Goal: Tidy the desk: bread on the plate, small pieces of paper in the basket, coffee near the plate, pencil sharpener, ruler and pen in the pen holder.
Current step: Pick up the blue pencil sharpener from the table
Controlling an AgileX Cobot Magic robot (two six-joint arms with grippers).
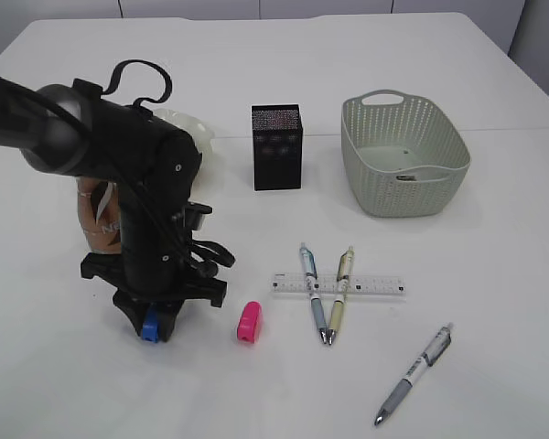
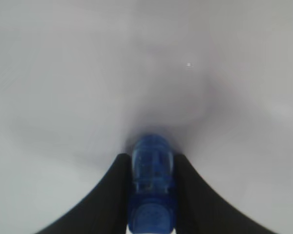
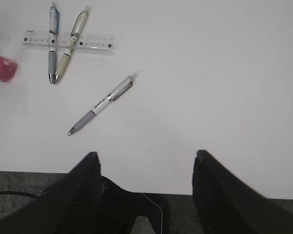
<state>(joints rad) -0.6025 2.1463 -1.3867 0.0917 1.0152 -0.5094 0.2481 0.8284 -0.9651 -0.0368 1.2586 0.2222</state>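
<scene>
Blue hard plastic, the pencil sharpener (image 2: 151,187) sits clamped between the left gripper (image 1: 152,326)'s fingers (image 2: 112,200) low at the white surface (image 1: 457,384), left of its pink twin (image 1: 248,323); I judge it light, stiff and slick, best pinched across its flat sides. Left arm bends steeply down, wrist vertical, hiding the coffee (image 1: 99,218), while the right gripper (image 3: 144,187) hangs spread and empty over the surface's near edge.
</scene>
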